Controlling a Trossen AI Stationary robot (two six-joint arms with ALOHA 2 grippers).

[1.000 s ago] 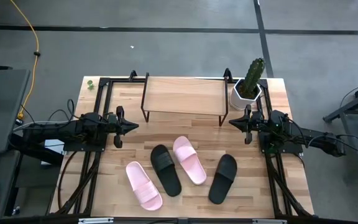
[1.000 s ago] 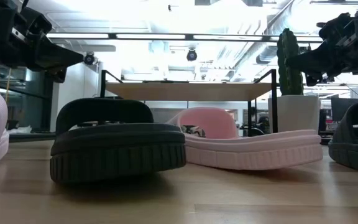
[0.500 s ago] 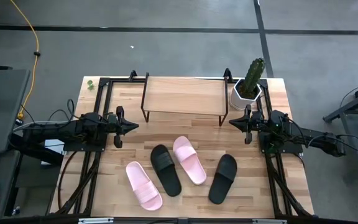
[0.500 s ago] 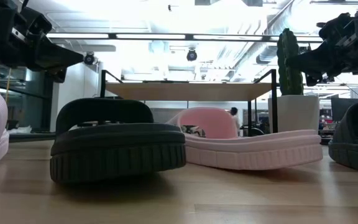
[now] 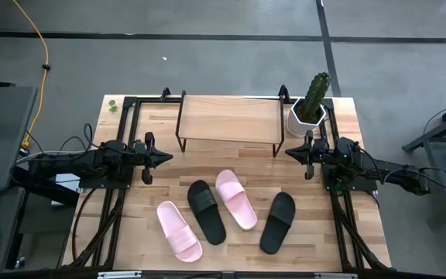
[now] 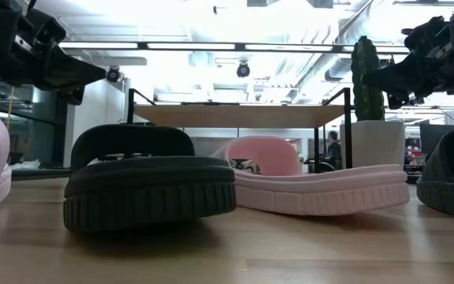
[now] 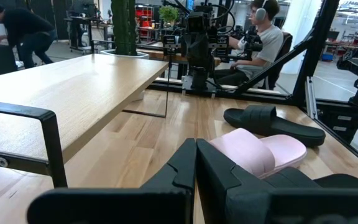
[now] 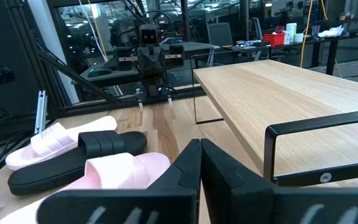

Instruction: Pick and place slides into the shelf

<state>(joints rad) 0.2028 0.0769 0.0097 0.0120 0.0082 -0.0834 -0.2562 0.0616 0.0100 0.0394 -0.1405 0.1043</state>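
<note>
Your left gripper (image 5: pixel 163 158) and right gripper (image 5: pixel 291 152) are pinched closed, empty. Slides (image 5: pixel 224 211) lie lower center, toes toward the shelf (image 5: pixel 228 118) on all but the left pink one; left pink slide (image 5: pixel 179 230) is nearest your left.

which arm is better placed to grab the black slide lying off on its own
Right. That black slide lies on the right arm's side of the table, just in front of the right gripper. The left gripper would have to cross the other three.

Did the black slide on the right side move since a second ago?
No. In the high view the black slide lies at the same spot and angle on the table beside the right arm's frame rail, exactly as before.
</note>
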